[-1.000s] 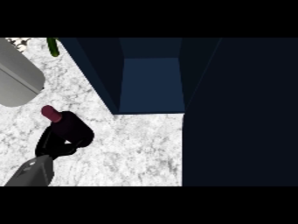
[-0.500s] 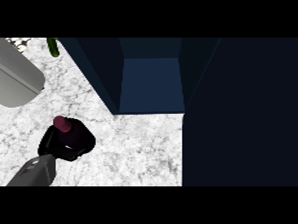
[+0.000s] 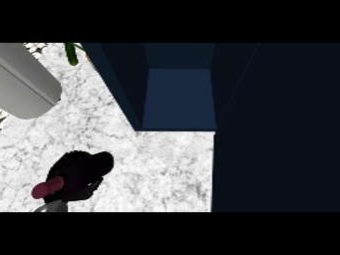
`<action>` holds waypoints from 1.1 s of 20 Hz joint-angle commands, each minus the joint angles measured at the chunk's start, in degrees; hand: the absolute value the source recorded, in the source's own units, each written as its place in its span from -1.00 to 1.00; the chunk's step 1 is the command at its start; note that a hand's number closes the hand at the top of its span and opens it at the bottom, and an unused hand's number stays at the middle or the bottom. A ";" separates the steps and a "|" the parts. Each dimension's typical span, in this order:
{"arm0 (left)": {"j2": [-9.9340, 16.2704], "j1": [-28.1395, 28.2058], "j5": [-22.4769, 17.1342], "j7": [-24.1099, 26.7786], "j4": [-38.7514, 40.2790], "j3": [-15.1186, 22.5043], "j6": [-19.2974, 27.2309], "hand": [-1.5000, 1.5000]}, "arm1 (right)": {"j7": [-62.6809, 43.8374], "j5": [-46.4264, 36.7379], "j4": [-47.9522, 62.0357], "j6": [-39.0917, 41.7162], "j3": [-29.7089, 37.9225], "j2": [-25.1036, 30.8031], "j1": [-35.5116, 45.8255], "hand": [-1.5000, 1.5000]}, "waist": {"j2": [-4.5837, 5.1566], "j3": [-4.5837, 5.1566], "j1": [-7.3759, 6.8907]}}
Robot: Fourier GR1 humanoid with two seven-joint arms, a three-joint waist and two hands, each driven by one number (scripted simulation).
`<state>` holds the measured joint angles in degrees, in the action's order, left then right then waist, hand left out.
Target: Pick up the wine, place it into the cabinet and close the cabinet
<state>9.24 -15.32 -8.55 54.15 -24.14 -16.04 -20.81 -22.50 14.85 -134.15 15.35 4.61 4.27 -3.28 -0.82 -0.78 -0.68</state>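
Note:
The wine bottle shows as a maroon top (image 3: 49,188) poking out of my left hand (image 3: 81,172) at the lower left of the head view, and a dark body and base reaching out to the right. The hand's black fingers are curled round the bottle's dark body and hide part of it. The bottle's top points toward the near left. The cabinet (image 3: 178,99) stands open at the upper middle, its blue inside bare. It lies well to the far right of the hand. The dark cabinet door (image 3: 290,129) fills the right side. My right hand does not show.
A grey rounded appliance (image 3: 14,79) sits at the far left on the white marble counter (image 3: 150,164). A green stem (image 3: 72,52) shows at the top beside the cabinet's left wall.
My left hand has pulled back toward the near edge with the bottle. The maroon top, earlier at the hand's far side, now sits at its near left.

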 commanded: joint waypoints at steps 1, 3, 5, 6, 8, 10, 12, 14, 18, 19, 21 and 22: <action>-4.73 10.32 1.41 4.92 -5.49 3.96 -4.12 1.00 | -0.67 1.60 -0.44 0.70 1.78 1.23 -0.90 -1.00 | 0.32 0.63 -0.49; -6.13 11.91 1.25 4.70 -7.86 5.52 -6.72 1.00 | 0.41 0.33 -0.09 0.68 0.45 0.18 -1.23 -1.00 | 0.40 0.67 -0.39; -6.16 12.46 -0.72 -0.13 -13.81 5.72 -5.73 1.00 | -1.05 1.73 -1.39 0.48 0.73 0.69 -0.76 -1.00 | 0.45 0.67 -0.18; -7.37 12.40 -1.03 -0.55 -16.02 6.59 -5.91 1.00 | 0.85 -1.12 1.28 -0.31 -0.83 -1.00 0.34 -1.00 | 0.53 0.68 -0.39; -6.31 16.79 -2.86 -6.11 -26.78 7.79 -5.55 1.00 | 0.90 -1.08 1.93 0.49 -0.74 -0.47 -0.15 -1.00 | 0.44 0.61 -0.59; -7.46 21.43 -3.88 -9.48 -34.81 10.22 -5.22 1.00 | 0.86 0.35 -0.04 0.82 0.01 -0.35 -1.65 -1.00 | 0.34 0.58 -0.56; -9.12 23.86 -7.34 -13.54 -40.87 16.78 0.82 1.00 | 1.30 -1.53 0.05 0.70 -2.06 -1.44 -2.28 -1.00 | 0.47 0.65 -0.12; -9.16 28.37 -8.95 -16.40 -48.68 19.07 1.96 1.00 | 1.71 -0.11 0.78 1.76 -1.56 -0.84 -1.89 -1.00 | 0.58 0.69 0.00; -9.21 34.37 -11.07 -25.88 -65.41 22.96 5.27 1.00 | -1.57 0.10 -0.80 -0.33 -0.92 -0.38 0.08 -1.00 | 0.62 0.70 -0.02; -9.21 33.59 -10.92 -26.05 -65.13 23.56 7.10 1.00 | 1.50 1.12 2.54 2.05 0.66 0.31 -0.66 -1.00 | 0.74 0.73 0.37; -9.22 32.11 -12.19 -29.75 -69.66 25.18 10.79 1.00 | -1.04 -1.38 0.90 -0.34 -3.40 -1.58 0.59 -1.00 | 0.75 0.75 0.36; -9.22 34.98 -12.12 -31.91 -74.50 26.31 11.14 1.00 | -0.14 -0.65 1.21 0.27 -2.03 -1.22 -0.36 -1.00 | 0.72 0.74 0.35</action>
<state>0.23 16.86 -19.04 28.54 -87.61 6.39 -14.08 -21.99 14.77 -133.16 16.33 3.45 3.59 -4.25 -0.16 -0.07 -0.47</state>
